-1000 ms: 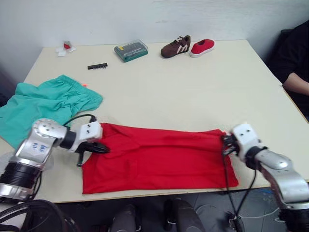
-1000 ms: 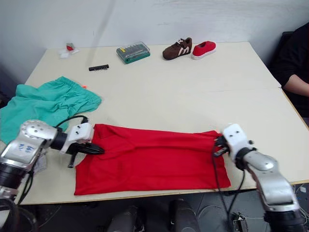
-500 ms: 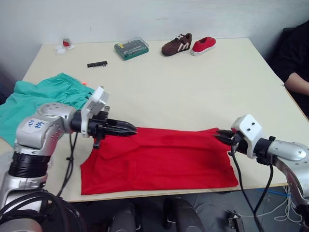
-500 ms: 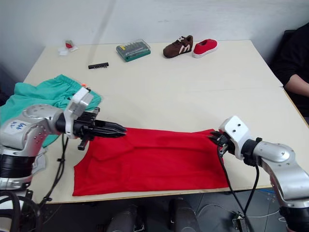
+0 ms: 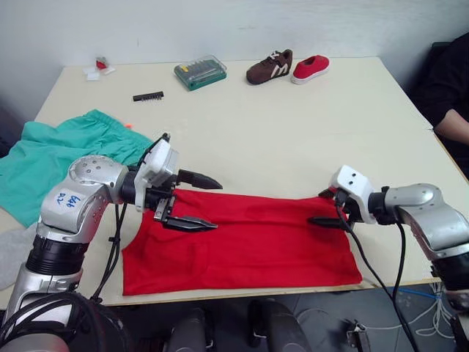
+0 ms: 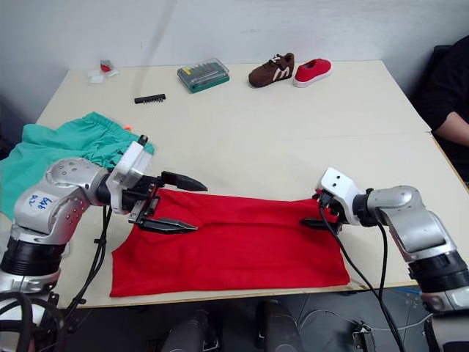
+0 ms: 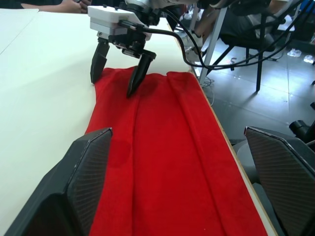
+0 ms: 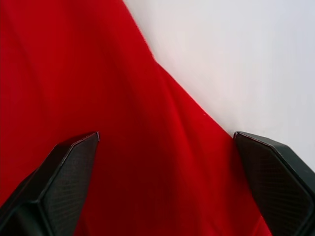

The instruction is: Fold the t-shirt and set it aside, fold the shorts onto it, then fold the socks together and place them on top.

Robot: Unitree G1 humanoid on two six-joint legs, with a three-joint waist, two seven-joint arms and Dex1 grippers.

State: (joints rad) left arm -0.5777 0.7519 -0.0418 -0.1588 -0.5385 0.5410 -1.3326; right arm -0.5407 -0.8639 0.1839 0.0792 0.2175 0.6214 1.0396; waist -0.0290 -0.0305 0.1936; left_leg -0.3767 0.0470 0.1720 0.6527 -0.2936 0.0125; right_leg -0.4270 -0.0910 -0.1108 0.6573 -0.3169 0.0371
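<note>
the t-shirt (image 5: 242, 242) looks thin, light and floppy, so it will likely sag and slide unless pinched at the far corners of its two short ends. it lies as a flat band between the two grippers. left gripper (image 5: 199, 202) is spread wide and empty well above the cloth's near end, right gripper (image 6: 316, 208) also open and empty, one finger over the cloth, one at the edge.
</note>
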